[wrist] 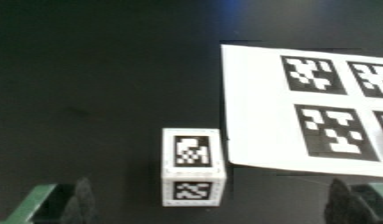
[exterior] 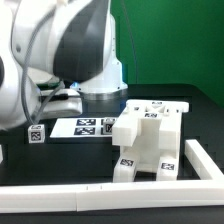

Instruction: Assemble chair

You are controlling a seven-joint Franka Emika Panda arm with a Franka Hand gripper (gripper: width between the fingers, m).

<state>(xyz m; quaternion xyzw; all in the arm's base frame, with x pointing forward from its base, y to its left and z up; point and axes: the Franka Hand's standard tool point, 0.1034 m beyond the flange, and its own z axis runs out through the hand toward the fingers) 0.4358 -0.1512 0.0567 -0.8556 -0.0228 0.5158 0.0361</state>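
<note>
We see a black table (exterior: 205, 110) with a green wall behind it. Nearest in the exterior view, a long white border rail (exterior: 100, 190) runs along the table's front edge. Just behind it, toward the exterior view's right, stands the chair (exterior: 150, 140), a cluster of white blocky pieces with small square tags; we cannot make out how its parts join. Farther back, on the exterior view's left, a small white block (exterior: 37, 132) sits just beside the marker board (exterior: 85, 127), which lies flat. The robot arm (exterior: 70, 50) looms above them. In the wrist view, we find the gripper (wrist: 206, 190) spread wide with nothing between its fingers (wrist: 55, 200). It hangs over the small white block (wrist: 191, 165), which lies close to the marker board's (wrist: 321, 100) edge.
</note>
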